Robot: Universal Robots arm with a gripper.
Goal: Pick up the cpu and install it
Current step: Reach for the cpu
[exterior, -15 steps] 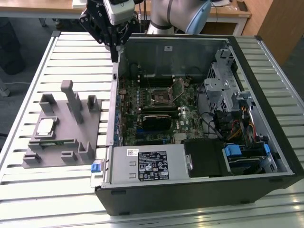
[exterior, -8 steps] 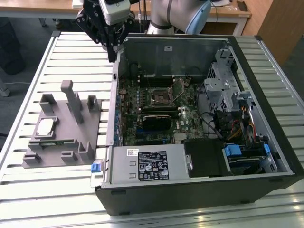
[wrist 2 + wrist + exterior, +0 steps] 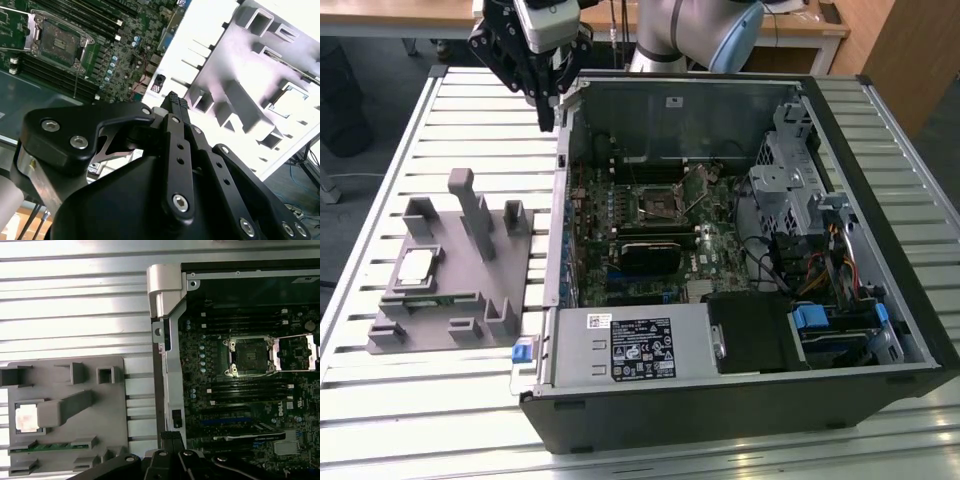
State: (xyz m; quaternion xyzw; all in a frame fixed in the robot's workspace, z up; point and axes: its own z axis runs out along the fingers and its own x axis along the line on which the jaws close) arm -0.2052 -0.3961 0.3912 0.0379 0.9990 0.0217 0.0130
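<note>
We note cpu (image 3: 417, 265) in pocket of fixture (image 3: 470, 300), fixture on table (image 3: 420, 420), at exterior view's left of open computer case (image 3: 720, 400). Socket (image 3: 660, 203) on board (image 3: 720, 250) inside case. Gripper (image 3: 547, 120) above table, beyond fixture, just beside case's far corner.

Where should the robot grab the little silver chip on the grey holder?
Probably by two opposite edges of the cpu, coming straight down from above. It lies flat, face up, in a pocket of the grey fixture, so only its top is open.
</note>
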